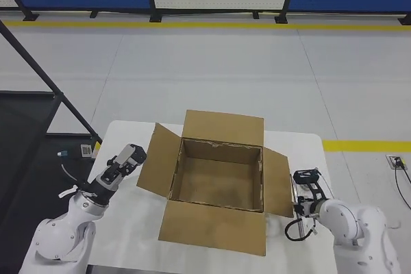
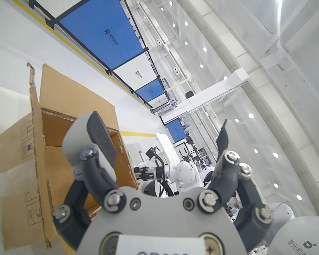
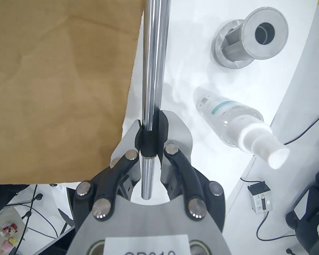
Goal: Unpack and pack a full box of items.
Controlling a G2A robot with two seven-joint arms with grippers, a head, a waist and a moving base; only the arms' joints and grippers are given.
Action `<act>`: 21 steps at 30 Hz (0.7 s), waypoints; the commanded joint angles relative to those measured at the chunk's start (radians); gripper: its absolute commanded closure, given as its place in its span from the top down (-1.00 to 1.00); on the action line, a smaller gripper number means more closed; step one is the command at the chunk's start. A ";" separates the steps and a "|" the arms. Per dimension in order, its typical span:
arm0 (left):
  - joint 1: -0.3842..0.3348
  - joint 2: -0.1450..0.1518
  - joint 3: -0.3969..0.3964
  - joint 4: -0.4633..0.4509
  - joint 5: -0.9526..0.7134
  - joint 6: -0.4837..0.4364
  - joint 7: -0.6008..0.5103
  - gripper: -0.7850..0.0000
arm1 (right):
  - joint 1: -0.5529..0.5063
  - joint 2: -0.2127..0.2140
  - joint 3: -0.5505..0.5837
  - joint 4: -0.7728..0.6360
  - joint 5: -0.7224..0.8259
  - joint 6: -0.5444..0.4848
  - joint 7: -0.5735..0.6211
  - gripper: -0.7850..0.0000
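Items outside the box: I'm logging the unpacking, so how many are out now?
3. A metal rod clamped in the right gripper beside a box flap; a flanged metal fitting and a spray bottle standing near each other on the table. Others may be hidden.

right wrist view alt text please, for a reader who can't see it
The right end effector grips a shiny metal rod beside a brown cardboard box flap. On the white table stand a clear spray bottle and a grey flanged metal fitting.
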 commanded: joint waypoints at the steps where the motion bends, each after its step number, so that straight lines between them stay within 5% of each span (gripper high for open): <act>1: 0.000 0.001 0.000 0.000 0.002 0.001 0.001 1.00 | 0.013 0.003 -0.008 0.031 -0.003 -0.006 0.006 -1.00; 19: -0.007 0.005 0.010 0.006 0.004 0.003 0.015 1.00 | 0.119 0.018 -0.086 0.248 -0.030 0.027 -0.008 -1.00; 21: -0.006 0.006 0.010 0.006 0.003 0.005 0.016 1.00 | 0.127 0.019 -0.091 0.261 -0.027 0.027 -0.009 -0.87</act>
